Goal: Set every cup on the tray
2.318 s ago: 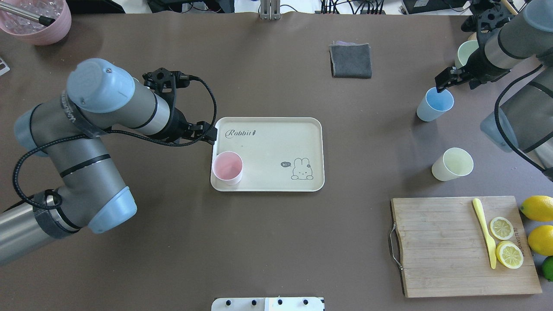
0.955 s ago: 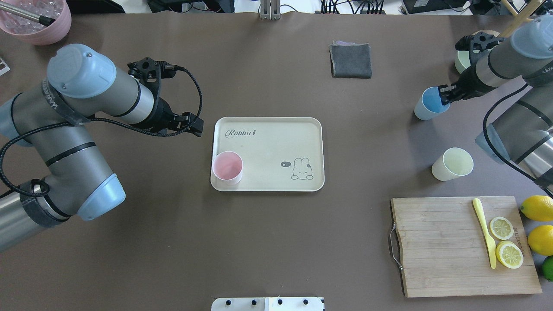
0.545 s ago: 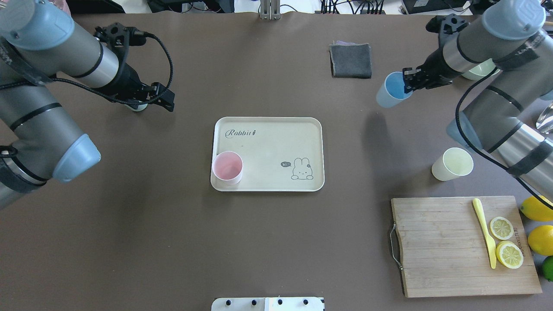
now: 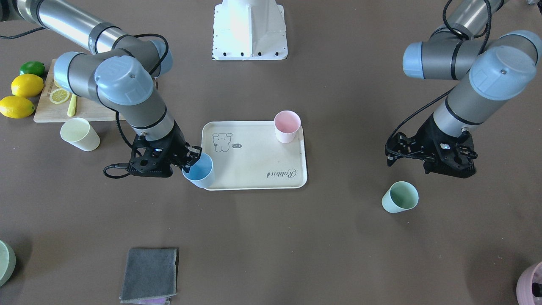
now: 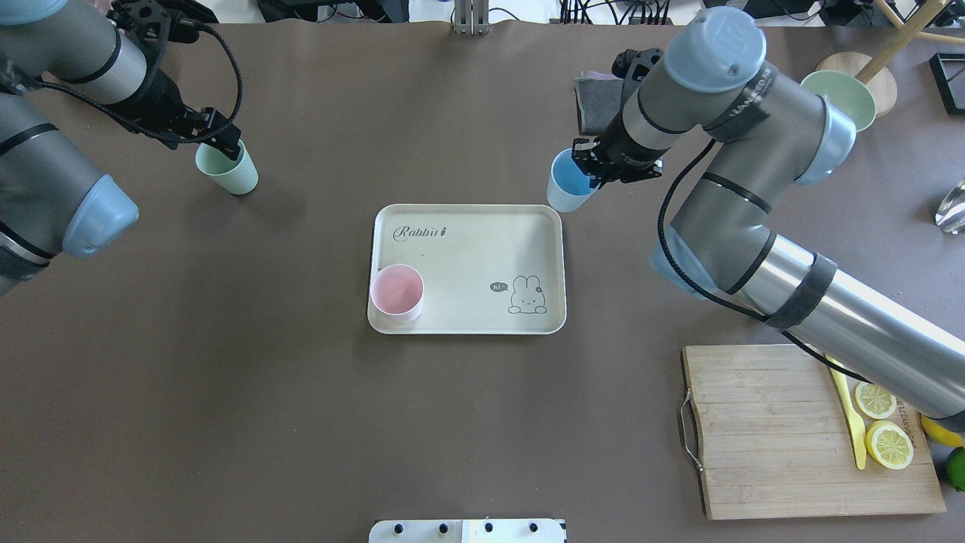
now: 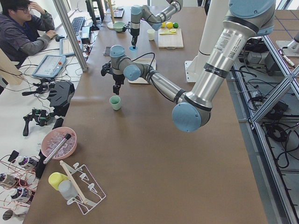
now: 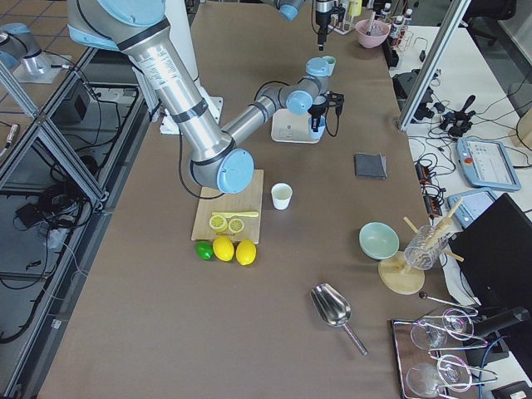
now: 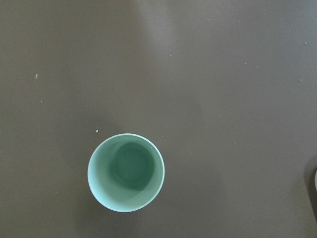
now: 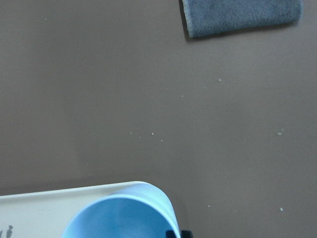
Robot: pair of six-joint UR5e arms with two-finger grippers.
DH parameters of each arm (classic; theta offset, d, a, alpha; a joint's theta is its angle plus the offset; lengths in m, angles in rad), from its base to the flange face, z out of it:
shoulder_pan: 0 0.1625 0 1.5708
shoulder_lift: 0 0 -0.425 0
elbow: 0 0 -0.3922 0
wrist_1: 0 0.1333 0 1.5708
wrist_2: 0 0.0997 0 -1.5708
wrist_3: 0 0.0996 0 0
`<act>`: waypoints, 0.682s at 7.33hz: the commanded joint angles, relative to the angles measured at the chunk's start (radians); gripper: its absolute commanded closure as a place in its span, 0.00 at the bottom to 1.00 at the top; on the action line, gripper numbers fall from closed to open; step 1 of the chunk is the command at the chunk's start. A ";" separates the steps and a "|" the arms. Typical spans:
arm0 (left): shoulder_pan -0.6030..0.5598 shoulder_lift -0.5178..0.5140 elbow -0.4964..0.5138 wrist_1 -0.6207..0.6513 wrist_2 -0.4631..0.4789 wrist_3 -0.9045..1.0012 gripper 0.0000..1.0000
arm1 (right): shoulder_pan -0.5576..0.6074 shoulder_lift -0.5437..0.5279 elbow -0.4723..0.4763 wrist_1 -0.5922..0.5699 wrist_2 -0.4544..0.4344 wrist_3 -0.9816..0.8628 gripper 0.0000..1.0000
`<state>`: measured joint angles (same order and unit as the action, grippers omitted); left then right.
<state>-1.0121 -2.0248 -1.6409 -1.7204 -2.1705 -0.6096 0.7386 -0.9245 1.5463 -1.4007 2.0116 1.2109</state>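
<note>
The cream tray (image 5: 482, 249) lies mid-table with the pink cup (image 5: 396, 292) standing in its near-left corner. My right gripper (image 5: 595, 175) is shut on the rim of the light blue cup (image 5: 567, 188) and holds it at the tray's far-right corner; the right wrist view shows the cup (image 9: 119, 215) over the tray's corner (image 9: 39, 208). My left gripper (image 5: 228, 145) is open, raised over the mint green cup (image 5: 230, 172), which stands upright on the table at the far left (image 8: 126, 172). The pale yellow cup (image 4: 79, 134) stands by the cutting board, hidden under my right arm in the overhead view.
A grey cloth (image 4: 149, 274) lies at the far side, behind the right gripper. A wooden cutting board (image 5: 791, 430) with lemon slices and a yellow knife sits near right, lemons (image 4: 17, 95) beside it. A green bowl (image 5: 840, 94) is far right; a mauve pot (image 4: 531, 284) is far left.
My right gripper closed on the blue cup and carried it left to the tray's far-right corner. My left arm moved away from the tray to above the mint cup.
</note>
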 commanded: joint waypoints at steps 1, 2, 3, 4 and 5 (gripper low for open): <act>-0.002 0.000 0.006 -0.001 0.000 0.004 0.02 | -0.056 0.009 -0.011 -0.014 -0.033 0.007 0.90; -0.002 0.000 0.006 -0.001 0.000 0.004 0.02 | -0.064 0.012 -0.009 -0.011 -0.049 0.024 0.57; -0.002 0.000 0.007 -0.001 0.000 0.005 0.02 | -0.064 0.019 -0.006 -0.006 -0.053 0.021 0.20; -0.002 0.000 0.012 -0.001 0.000 0.005 0.02 | -0.062 0.033 -0.002 -0.006 -0.060 0.015 0.00; -0.002 -0.002 0.039 -0.013 0.001 0.010 0.02 | -0.041 0.039 0.012 -0.010 -0.053 0.009 0.00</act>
<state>-1.0140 -2.0253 -1.6248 -1.7238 -2.1703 -0.6035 0.6819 -0.8957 1.5459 -1.4083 1.9569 1.2261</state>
